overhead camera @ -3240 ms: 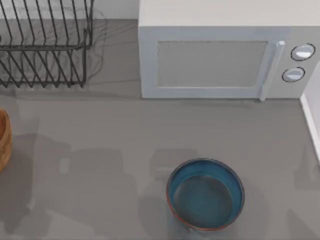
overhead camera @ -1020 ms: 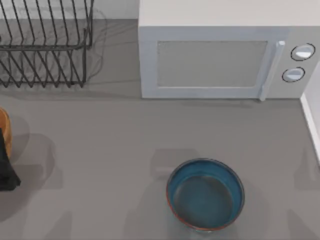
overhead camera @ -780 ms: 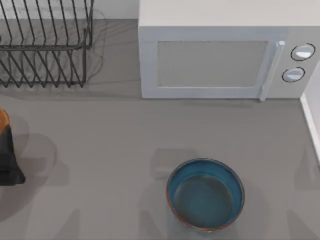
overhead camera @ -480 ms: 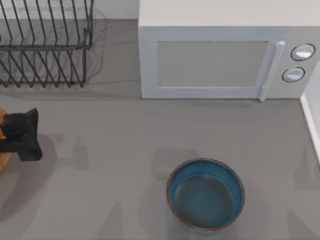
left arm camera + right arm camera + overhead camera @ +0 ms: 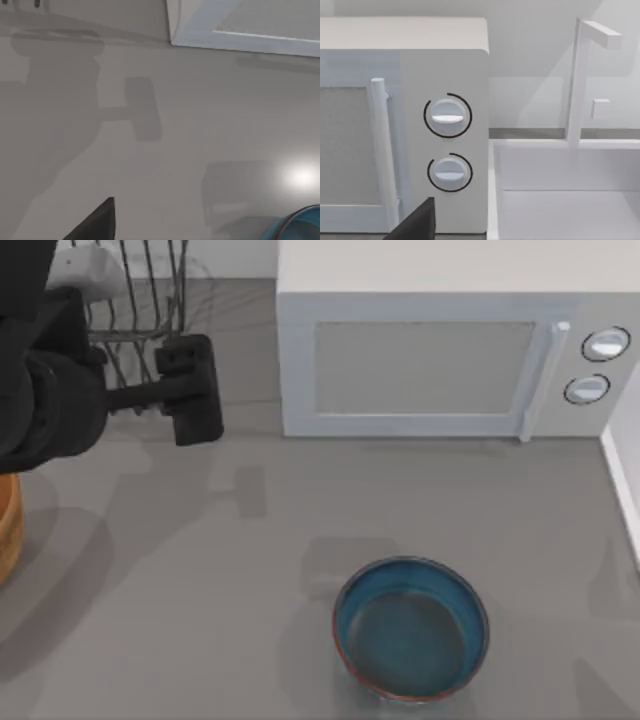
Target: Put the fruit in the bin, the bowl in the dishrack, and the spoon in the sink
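The round, deep blue-teal bowl with a thin brownish rim [image 5: 410,628] stands upright near the front edge of the grey countertop [image 5: 180,640], right of the middle. It looks bare inside and nothing touches it. It is the piece meant for the rack, so I judge it is waiting where either arm could come down on its rim.

At the counter's left edge sits the orange-brown round bin with the curved, wood-coloured wall [image 5: 8,525], cut off by the frame. Beyond it, the left gripper [image 5: 188,390] hangs above the counter on its bulky black arm, between the bin and the black wire dishrack of thin upright prongs [image 5: 150,300] in the far left corner. Whether its claw is spread or pressed together I cannot tell, and I see nothing in it. It points out over the open counter toward the bowl, so I take the bowl to be the next job.

The white microwave with two round dials [image 5: 430,350] lines the far edge. The white sink basin [image 5: 570,200] with its angular tap [image 5: 580,75] lies past the right edge, where the right gripper [image 5: 415,224] sits parked facing the dials, its claw state not readable.
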Available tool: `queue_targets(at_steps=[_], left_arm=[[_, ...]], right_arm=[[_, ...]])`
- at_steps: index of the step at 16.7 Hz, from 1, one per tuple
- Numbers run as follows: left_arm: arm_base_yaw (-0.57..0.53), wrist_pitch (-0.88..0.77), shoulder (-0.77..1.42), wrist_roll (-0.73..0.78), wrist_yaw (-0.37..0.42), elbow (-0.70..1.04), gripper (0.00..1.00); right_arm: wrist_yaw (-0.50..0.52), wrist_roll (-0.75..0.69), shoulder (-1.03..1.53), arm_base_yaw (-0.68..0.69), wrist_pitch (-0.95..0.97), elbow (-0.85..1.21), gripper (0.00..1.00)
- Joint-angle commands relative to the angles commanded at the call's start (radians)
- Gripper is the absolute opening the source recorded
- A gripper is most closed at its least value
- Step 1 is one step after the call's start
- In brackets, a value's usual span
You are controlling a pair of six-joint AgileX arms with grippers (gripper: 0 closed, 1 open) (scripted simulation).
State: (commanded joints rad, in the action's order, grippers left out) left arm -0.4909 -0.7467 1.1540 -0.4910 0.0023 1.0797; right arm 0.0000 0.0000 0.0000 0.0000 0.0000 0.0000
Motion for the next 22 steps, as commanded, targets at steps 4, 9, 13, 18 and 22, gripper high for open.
queue_targets(at_steps=[4,9,13,18,22], left_arm=[[-0.137,-0.185,0.285,-0.109,0.002,0.279,1.0],[-0.296,-0.392,0.627,-0.241,-0.002,0.629,1.0],[-0.438,-0.585,0.957,-0.37,-0.007,0.968,1.0],[-0.567,-0.766,1.217,-0.507,-0.008,1.252,1.0],[-0.587,-0.8,1.275,-0.555,0.003,1.325,1.0]], right_arm=[[0.0,0.0,0.0,0.0,0.0,0.0,1.0],[0.0,0.0,0.0,0.0,0.0,0.0,1.0],[0.0,0.0,0.0,0.0,0.0,0.0,1.0],[0.0,0.0,0.0,0.0,0.0,0.0,1.0],[0.0,0.0,0.0,0.0,0.0,0.0,1.0]])
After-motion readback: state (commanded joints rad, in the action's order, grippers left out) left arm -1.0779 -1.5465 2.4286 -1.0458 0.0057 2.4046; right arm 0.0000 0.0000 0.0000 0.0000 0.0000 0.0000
